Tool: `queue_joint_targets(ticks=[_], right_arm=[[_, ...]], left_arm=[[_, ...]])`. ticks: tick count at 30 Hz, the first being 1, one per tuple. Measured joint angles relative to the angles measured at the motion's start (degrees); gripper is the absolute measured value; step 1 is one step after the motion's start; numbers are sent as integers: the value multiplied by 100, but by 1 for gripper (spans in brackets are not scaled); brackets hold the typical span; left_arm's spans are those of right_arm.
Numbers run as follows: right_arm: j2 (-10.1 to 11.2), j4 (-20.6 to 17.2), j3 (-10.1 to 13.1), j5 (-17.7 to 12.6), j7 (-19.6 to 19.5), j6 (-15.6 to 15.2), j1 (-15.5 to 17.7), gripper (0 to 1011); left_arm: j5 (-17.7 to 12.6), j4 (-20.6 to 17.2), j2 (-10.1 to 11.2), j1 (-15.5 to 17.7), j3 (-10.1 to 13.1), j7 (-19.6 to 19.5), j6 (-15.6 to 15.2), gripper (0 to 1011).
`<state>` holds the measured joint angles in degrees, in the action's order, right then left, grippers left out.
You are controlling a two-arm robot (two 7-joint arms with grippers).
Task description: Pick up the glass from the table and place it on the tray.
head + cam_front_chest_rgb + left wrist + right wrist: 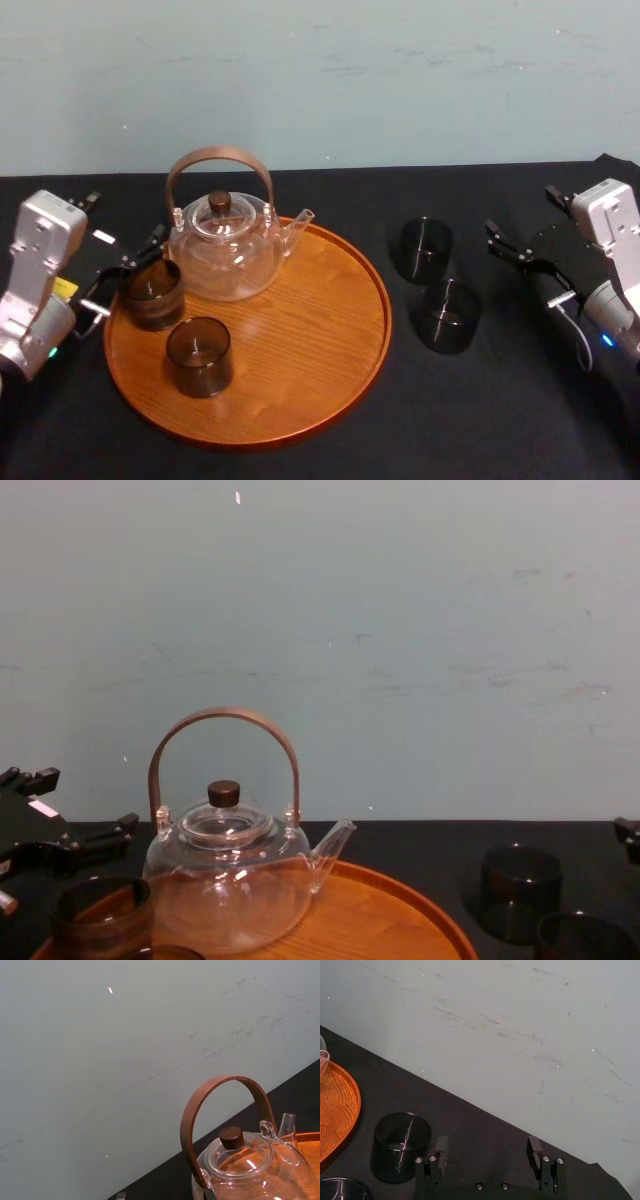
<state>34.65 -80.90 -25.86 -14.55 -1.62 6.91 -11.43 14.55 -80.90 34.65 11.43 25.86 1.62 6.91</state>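
Two dark glasses stand on the black table right of the tray: a far glass (425,248) (400,1145) (518,878) and a near glass (450,315) (342,1190) (580,938). My right gripper (507,245) (488,1151) hovers open just right of the far glass, with nothing between its fingers. The round orange-brown tray (340,330) (335,1105) (400,905) carries a clear teapot (225,250) (250,1165) (230,880) and two more dark glasses (152,293) (199,356). My left gripper (128,262) (65,820) is open at the tray's left rim, just behind the left glass (100,915).
A pale wall rises behind the table's far edge. The black cloth (500,420) lies bare in front of the two loose glasses and to their right. The teapot's brown arched handle (215,158) stands tall over the tray's back.
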Motion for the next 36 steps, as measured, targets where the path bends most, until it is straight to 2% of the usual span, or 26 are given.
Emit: queue_joint_targets(ticks=[28,31,36], right_arm=[[-6,-6,18,0,20,-11,6,1002],[-13,-52,62,-1,42,-55,51,1002],[49,-346,139,55,97,-196,243,1002]], left_arm=[[0,0,0,0,0,0,0,1001],[0,0,0,0,0,0,0,1001],[0,0,0,0,0,0,0,1001]])
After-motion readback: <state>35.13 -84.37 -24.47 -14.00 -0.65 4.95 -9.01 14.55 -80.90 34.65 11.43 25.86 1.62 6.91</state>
